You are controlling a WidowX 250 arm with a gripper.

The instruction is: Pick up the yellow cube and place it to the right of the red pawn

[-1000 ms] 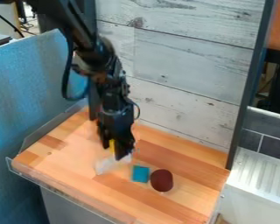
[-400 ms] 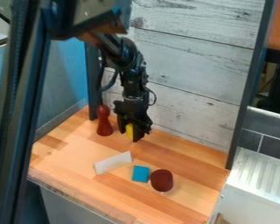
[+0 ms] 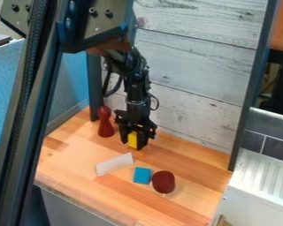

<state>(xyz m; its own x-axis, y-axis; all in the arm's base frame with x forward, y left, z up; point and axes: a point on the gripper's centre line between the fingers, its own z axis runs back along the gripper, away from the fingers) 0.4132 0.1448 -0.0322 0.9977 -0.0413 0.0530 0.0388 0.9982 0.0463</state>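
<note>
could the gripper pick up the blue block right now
Probably not: the gripper seems to have a yellow block between its fingers, though the blue block looks uncovered, with the dark red piece close beside it.

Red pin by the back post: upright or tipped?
Upright: the red pin stands with its wide base on the wooden surface and its rounded knob on top.

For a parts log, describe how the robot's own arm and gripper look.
The arm is black, with bulky jointed segments and a dark cable looping beside its lower part. Higher up, a broad grey plate with round dark bolts shows, and long dark bars run down the view's left side. The gripper is black too, with two blocky fingers under a wider, angular body.
</note>
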